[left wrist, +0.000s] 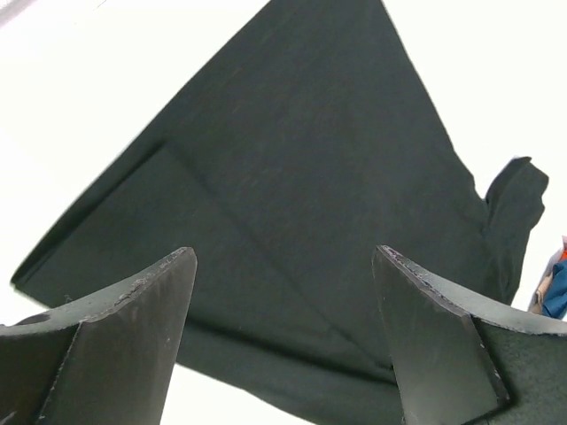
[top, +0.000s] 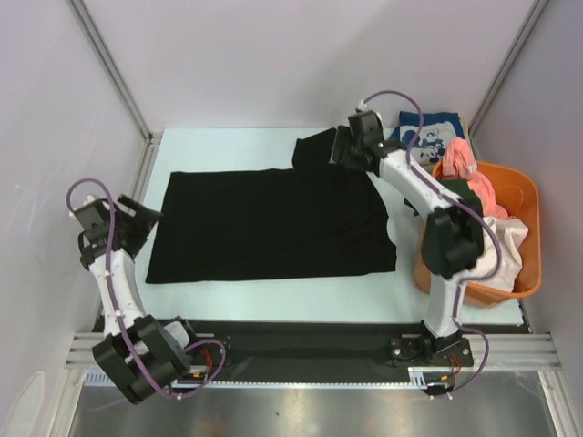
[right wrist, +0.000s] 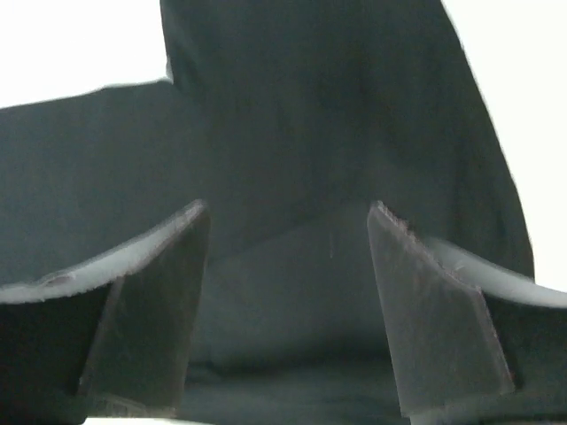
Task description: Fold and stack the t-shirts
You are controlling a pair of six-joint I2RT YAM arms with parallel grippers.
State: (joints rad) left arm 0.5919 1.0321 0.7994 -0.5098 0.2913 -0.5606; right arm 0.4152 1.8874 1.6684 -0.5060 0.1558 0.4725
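Note:
The large black t-shirt [top: 273, 223] lies spread flat in the middle of the table, one sleeve [top: 314, 150] sticking out at the far right. My left gripper [top: 146, 218] is open and empty at the shirt's left edge; in the left wrist view [left wrist: 283, 254] the black cloth [left wrist: 310, 177] lies ahead of it. My right gripper [top: 342, 150] is open just above the far right sleeve; the right wrist view [right wrist: 288, 208] shows black cloth [right wrist: 292, 106] under and between the fingers. A folded navy tee [top: 435, 132] with white print lies at the far right.
An orange basket [top: 531, 205] at the right edge holds a pink tee [top: 465, 164], a dark green one [top: 460, 189] and an off-white one [top: 506, 241]. White walls enclose the table on three sides.

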